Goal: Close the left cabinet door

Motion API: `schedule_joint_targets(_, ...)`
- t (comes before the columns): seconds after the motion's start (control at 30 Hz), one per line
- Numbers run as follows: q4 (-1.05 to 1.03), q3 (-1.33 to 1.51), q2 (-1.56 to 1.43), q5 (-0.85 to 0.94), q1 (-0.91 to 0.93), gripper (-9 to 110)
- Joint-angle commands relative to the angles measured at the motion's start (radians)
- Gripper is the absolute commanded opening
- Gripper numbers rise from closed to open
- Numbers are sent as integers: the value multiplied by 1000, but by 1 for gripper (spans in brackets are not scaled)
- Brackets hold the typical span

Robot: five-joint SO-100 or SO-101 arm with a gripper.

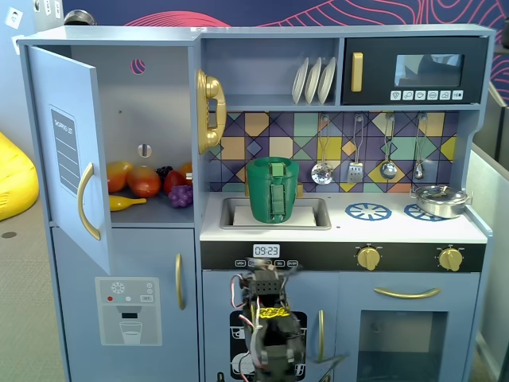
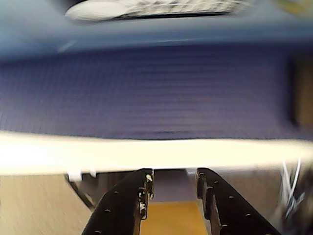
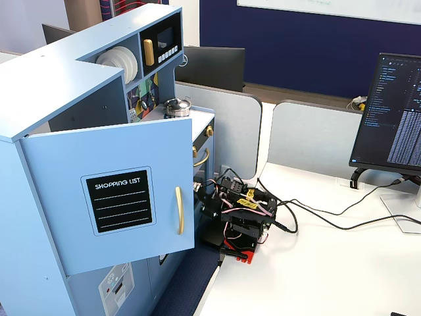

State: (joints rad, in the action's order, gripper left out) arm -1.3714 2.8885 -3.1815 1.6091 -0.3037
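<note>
The left cabinet door (image 1: 70, 151) is shown swung wide open at the upper left of the toy kitchen, hinged on its outer edge so that the compartment behind it is exposed; toy fruit (image 1: 147, 185) is seen on the shelf inside. In another fixed view the door's flat, matt light-blue face (image 3: 108, 197) is presented, carrying a black "SHOPPING LIST" chalkboard panel (image 3: 120, 200) and a curved vertical gold handle (image 3: 178, 210). The arm (image 3: 237, 220) is folded low on the white surface (image 3: 329, 263) in front of the kitchen's lower doors, well apart from the open door, so the closing step is judged not yet begun. In the wrist view the pincer (image 2: 172, 183) is seen released, its two black perforated fingers (image 2: 122, 205) standing parted with nothing between them, pointed at a blurred blue panel. A broad push on the door's free edge would probably be needed.
</note>
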Motion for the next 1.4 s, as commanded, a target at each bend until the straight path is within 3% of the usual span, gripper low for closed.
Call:
schedule_joint_targets(0.0,146,-187,31,6,-575,0)
schedule_joint_targets(0.1,333,-221,66,161,-836,0)
schedule_joint_targets(0.27,738,-210,183,261,-1216,0)
schedule_joint_targets(0.47,1259,-298,497,252,-1391,0)
schedule_joint_targets(0.67,1566,-442,799,259,-1473,0)
schedule_joint_targets(1.1,1687,-917,1285,354,-1422,0)
schedule_joint_targets(1.37,1657,-1040,1364,408,-1319,0)
